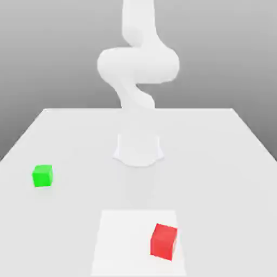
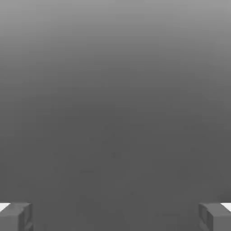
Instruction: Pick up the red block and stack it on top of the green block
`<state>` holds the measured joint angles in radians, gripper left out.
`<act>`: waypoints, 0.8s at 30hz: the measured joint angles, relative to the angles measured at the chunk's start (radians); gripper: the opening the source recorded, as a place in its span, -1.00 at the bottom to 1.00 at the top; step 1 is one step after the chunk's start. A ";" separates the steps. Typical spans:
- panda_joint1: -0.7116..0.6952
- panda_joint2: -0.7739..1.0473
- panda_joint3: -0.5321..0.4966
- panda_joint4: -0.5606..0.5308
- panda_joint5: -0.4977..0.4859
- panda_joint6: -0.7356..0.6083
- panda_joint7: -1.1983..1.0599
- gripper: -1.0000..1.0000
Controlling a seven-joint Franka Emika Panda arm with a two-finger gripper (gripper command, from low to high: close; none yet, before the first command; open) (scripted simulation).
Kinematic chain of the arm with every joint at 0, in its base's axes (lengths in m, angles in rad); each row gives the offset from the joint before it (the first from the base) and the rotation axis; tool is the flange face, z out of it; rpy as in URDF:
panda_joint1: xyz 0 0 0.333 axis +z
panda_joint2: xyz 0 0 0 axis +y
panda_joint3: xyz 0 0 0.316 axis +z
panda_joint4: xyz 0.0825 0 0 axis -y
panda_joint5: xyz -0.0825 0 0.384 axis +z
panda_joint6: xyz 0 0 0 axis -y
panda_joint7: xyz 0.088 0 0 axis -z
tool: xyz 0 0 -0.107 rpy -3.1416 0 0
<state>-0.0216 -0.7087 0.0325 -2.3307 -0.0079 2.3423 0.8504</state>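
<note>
The pincer (image 2: pixel 115 216) stands wide and holds nothing; in the hand view its two fingertips (image 2: pixel 16 216) sit at opposite edges with only grey emptiness between them. In the exterior view the white arm (image 1: pixel 138 65) rises at the far side of the desk (image 1: pixel 216 162), well away from both cubes. The red block (image 1: pixel 164 241) lies near the front, towards that view's right, turned a little askew. The green block (image 1: pixel 42 176) rests well apart from it, at that view's left. Nothing is grasped yet. The likely risk is a descent not lined up with the skewed red faces, so the fingers nudge or twist the block; a careless release later could tip it off the green one.
</note>
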 joint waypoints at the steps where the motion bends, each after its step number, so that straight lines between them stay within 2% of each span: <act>1: -0.008 0.039 0.013 -0.013 -0.004 0.018 0.022 0.00; 13: -0.071 0.479 0.131 -0.161 -0.064 0.221 0.279 0.00; 24: -0.045 0.872 0.150 -0.271 -0.078 0.427 0.460 0.00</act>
<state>-0.0662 0.1634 0.1826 -2.6020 -0.0857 2.7692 1.3100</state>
